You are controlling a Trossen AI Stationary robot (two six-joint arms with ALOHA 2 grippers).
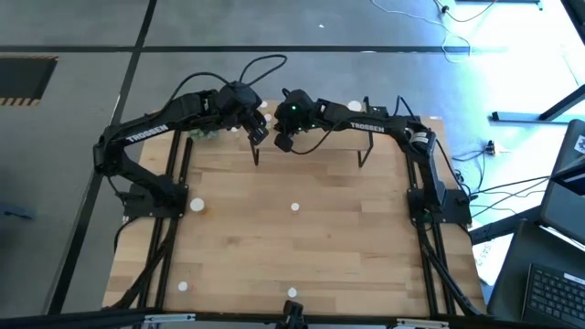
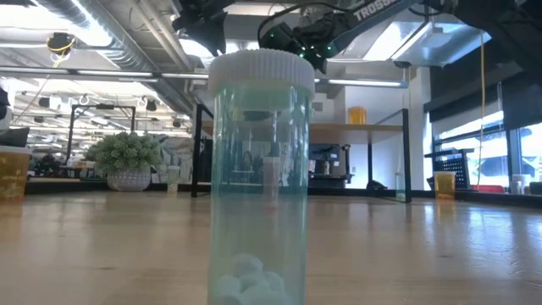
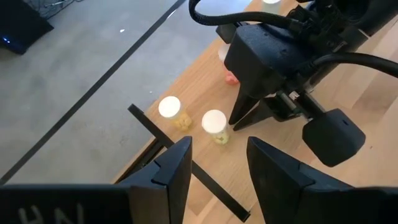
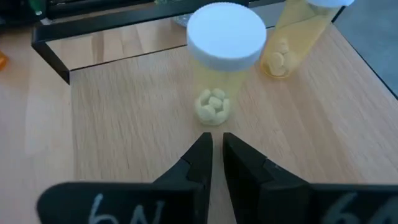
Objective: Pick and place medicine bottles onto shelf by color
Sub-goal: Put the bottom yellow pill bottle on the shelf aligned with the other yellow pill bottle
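One green-tinted bottle (image 2: 258, 178) with a white ribbed cap stands upright closest to the low camera on the light wooden tabletop (image 2: 440, 254), with small white pills heaped at its bottom. Farther across the planks, white caps dot the table in the overhead view, such as one near the middle (image 1: 294, 207). Along the far edge stands the shelf (image 1: 311, 137) on thin black legs, with both arms reaching over it. The right gripper (image 4: 212, 155) hovers there with its fingers pressed nearly together and holding nothing, just short of an upright yellowish bottle (image 4: 221, 62) with pale pills inside; a second yellowish bottle (image 4: 292, 43) stands just beyond. The left gripper (image 3: 217, 165) hangs above the same spot with its fingers spread and empty, looking down on both white caps. On the table at the far left, a potted plant (image 2: 127, 161) sits before an open room with ceiling ducts.
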